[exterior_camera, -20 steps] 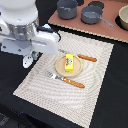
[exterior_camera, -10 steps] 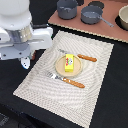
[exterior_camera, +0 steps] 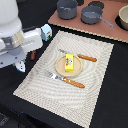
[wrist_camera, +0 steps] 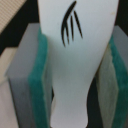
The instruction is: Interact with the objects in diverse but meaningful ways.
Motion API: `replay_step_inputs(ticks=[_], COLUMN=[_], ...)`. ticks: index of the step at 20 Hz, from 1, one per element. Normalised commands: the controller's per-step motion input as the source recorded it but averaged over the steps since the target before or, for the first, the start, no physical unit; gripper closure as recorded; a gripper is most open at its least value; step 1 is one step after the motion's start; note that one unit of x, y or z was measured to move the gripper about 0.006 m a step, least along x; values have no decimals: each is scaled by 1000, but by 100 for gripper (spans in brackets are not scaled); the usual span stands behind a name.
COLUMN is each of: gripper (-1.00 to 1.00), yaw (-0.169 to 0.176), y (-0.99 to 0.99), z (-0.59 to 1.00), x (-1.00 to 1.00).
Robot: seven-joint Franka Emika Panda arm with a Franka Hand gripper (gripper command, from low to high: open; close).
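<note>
In the wrist view a white scoop-like piece with a black fork mark sits between my teal-and-grey pads, which are closed on it. In the exterior view my gripper hangs at the exterior view's left, just off the left edge of the striped placemat. A yellow pack with red-white print lies on a round wooden plate mid-mat. A light blue-and-white box stands beyond the mat's far left corner. A dark reddish stick shows partly behind my arm.
A fork and a knife with orange handles lie on either side of the plate. At the back, a brown board carries a grey pot, a grey pan and a bowl.
My arm has drifted slightly to the exterior view's left and toward the front, off the mat edge. The things on the mat have not moved.
</note>
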Motion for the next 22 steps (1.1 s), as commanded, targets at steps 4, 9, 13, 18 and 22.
replay_step_inputs(ticks=[4, 9, 13, 18, 22], gripper=[100, 100, -100, -100, -100], yaw=[53, 51, 27, -11, -13], y=[-116, -36, 0, 13, 15], z=[-455, -441, -249, 421, 674], x=[-257, -143, -56, -70, -204])
